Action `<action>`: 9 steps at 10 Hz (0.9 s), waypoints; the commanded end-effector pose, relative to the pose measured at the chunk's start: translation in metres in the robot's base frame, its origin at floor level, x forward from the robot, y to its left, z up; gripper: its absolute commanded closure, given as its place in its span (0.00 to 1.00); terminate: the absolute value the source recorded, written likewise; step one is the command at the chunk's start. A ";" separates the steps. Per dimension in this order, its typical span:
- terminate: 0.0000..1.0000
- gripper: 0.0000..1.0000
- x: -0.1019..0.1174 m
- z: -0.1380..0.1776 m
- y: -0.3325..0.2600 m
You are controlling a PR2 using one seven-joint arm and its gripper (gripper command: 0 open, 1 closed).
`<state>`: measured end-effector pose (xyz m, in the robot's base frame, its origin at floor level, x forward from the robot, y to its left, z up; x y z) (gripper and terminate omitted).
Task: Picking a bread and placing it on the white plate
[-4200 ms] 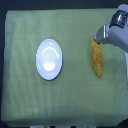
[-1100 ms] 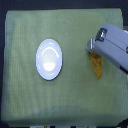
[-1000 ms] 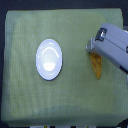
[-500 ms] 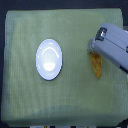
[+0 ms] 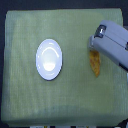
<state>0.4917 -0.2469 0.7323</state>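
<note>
The bread (image 5: 94, 62), a narrow orange-brown loaf, lies on the green cloth at the exterior view's right, its upper end hidden under my arm. My gripper (image 5: 93, 46) reaches in from the right and sits right over that upper end; its fingers are blurred and I cannot tell whether they are open or shut. The white plate (image 5: 49, 59) rests left of the centre, round and glossy, with nothing on it, well apart from the bread.
A green cloth (image 5: 30, 100) covers the whole table. My grey arm (image 5: 113, 44) fills the upper right and runs off the right edge. Dark floor shows along the bottom edge.
The arm has come in from the upper right corner and lowered over the bread's upper end. The plate lies where it was, but the bread has shifted a little left and up in the picture.
</note>
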 end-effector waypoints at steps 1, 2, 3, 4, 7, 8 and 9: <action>0.00 1.00 0.006 0.007 -0.002; 0.00 1.00 0.005 0.011 -0.004; 0.00 1.00 0.004 0.030 -0.003; 0.00 1.00 0.002 0.046 0.000; 0.00 1.00 -0.010 0.114 0.033; 0.00 1.00 -0.015 0.134 0.053; 0.00 1.00 -0.016 0.142 0.064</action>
<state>0.4893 -0.2375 0.7924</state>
